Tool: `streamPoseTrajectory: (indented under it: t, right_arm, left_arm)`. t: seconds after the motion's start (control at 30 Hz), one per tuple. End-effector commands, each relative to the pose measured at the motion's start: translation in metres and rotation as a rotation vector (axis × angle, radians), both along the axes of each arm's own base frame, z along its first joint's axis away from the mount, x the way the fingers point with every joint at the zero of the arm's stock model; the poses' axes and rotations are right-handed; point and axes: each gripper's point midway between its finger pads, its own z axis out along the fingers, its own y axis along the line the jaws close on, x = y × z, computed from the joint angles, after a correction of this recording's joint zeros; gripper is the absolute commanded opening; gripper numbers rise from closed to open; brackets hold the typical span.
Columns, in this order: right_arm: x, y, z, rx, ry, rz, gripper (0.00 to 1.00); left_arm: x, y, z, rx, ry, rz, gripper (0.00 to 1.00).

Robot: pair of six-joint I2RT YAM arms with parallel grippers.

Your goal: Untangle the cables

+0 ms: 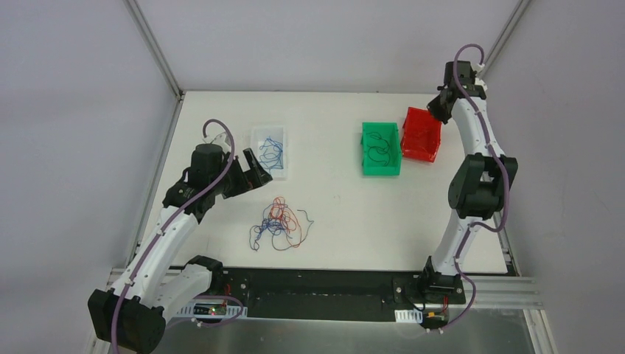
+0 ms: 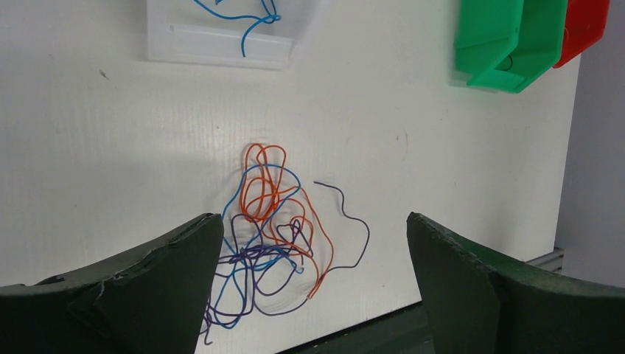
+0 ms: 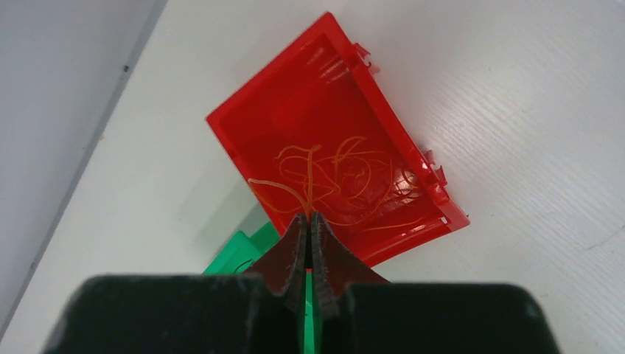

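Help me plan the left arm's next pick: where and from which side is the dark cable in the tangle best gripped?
Grip the dark cable on its free tail, which curls out of the right side of the tangle in the left wrist view and lies alone on the table. Come down from above with the open left fingers across the strand, likely pinching nothing else.
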Motion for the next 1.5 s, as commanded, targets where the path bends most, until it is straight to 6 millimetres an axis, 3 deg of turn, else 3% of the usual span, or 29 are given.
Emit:
streamPoseTrajectory:
  t: [0.0,0.17,0.23,0.33,0.47,0.57,0.77,1.0,1.2,1.33,1.47]
  right_arm:
    - [0.0,0.01,-0.053,0.091,0.067,-0.018,0.0]
    - [-0.011,0.023,-0.11,0.173,0.172,-0.027,0.0]
    - [-0.014,0.025,-0.118,0.187,0.191,-0.029,0.0]
    - [-0.01,0.028,-0.1,0.194,0.167,-0.006,0.04]
    - [-0.011,0.024,-0.052,0.153,0.076,0.018,0.38]
    - [-0.022,0.03,-0.026,0.165,0.025,0.043,0.5]
    - [-0.062,0.071,-0.008,0.154,-0.021,0.161,0.67]
    - [-0.13,0.132,0.003,0.155,-0.099,0.385,0.89]
    - [-0.191,0.198,-0.011,0.237,-0.137,0.643,0.86]
    - [-0.224,0.236,-0.033,0.275,-0.096,0.773,0.83]
    - [-0.25,0.269,-0.054,0.288,-0.029,0.87,0.78]
  left_arm:
    - [-0.009,0.007,-0.003,0.015,-0.001,0.017,0.99]
    - [-0.015,0.006,-0.012,0.018,0.025,-0.001,0.99]
    - [-0.018,0.005,-0.018,0.014,0.045,-0.002,0.99]
    - [-0.025,0.003,-0.033,-0.002,0.094,-0.01,0.99]
    - [-0.034,0.01,-0.055,0.023,0.141,0.021,0.99]
    - [-0.039,0.012,-0.067,0.043,0.164,0.05,0.99]
    - [-0.046,0.005,-0.091,0.18,0.202,0.005,0.99]
    - [-0.055,-0.009,-0.109,0.264,0.245,-0.093,0.99]
    - [-0.056,-0.016,-0.121,0.298,0.294,-0.167,0.94]
    - [-0.058,-0.025,-0.126,0.29,0.33,-0.215,0.8]
    - [-0.061,-0.041,-0.122,0.23,0.325,-0.272,0.54]
